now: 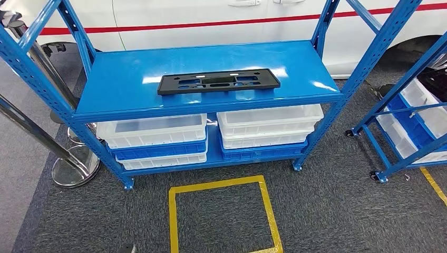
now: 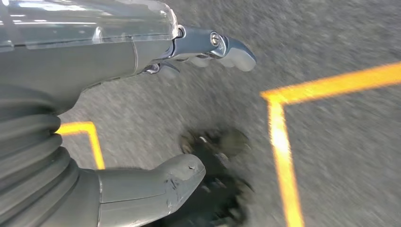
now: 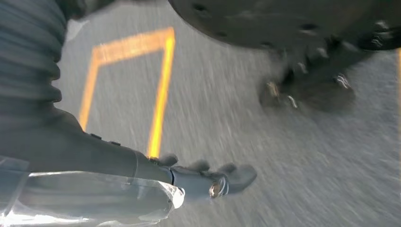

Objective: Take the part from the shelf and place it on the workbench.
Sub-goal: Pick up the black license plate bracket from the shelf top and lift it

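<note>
Centred near the front edge of the glossy blue metal shelf (image 1: 126, 79), one flat black slotted part (image 1: 219, 81) lies; below, four white plastic bins (image 1: 153, 129). Left wrist view: left hand (image 2: 156, 113) released above grey carpet (image 2: 331, 156). Right wrist view: right hand (image 3: 189, 182) released, empty.

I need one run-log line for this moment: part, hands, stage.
part: flat black plastic part lying on blue metal shelf | left hand: holds nothing, above floor | right hand: holds nothing | stage: not yet picked

grey ribbed cover (image 2: 33, 156), clear shell, left hand (image 2: 156, 109)
</note>
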